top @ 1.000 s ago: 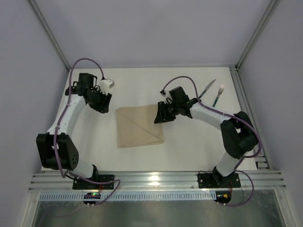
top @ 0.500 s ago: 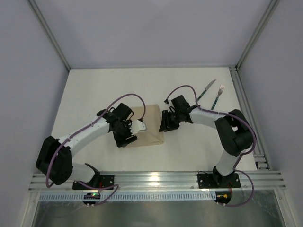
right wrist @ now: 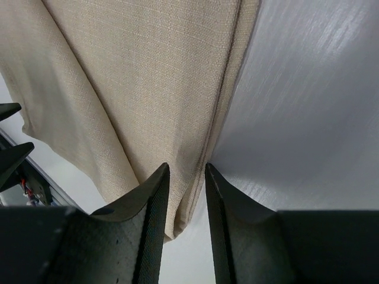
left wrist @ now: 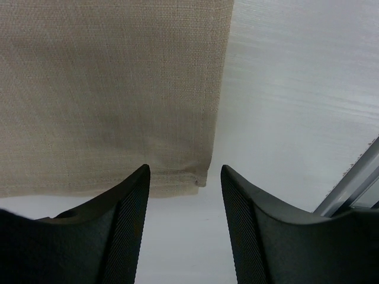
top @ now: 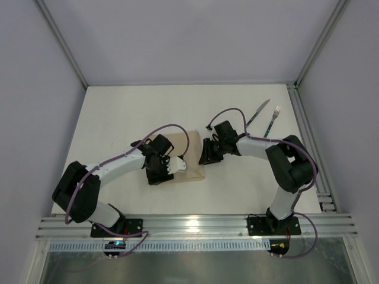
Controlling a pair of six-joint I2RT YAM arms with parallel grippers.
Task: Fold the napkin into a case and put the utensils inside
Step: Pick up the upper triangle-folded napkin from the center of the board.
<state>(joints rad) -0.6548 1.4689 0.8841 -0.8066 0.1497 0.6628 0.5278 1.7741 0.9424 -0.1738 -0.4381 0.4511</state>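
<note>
The beige napkin (top: 188, 161) lies folded at the table's middle. It fills the upper left of the left wrist view (left wrist: 112, 89), and in the right wrist view (right wrist: 148, 77) it shows raised folds. My left gripper (top: 156, 176) is open and low over the table, with its jaws (left wrist: 185, 195) just short of the napkin's near-left corner. My right gripper (top: 204, 156) is at the napkin's right edge, with its jaws (right wrist: 186, 183) still slightly open around the cloth's edge. The knife (top: 259, 111) and the fork (top: 273, 119) lie side by side at the far right.
An aluminium rail (top: 195, 223) runs along the near edge, and its corner shows in the left wrist view (left wrist: 355, 183). Grey walls and frame posts (top: 317, 41) enclose the table. The right arm's cable (top: 228, 111) loops above its wrist.
My left arm has swung from the far left corner down to the napkin's near-left corner. The napkin looks about as wide as before. My right gripper has stayed at the napkin's right edge.
</note>
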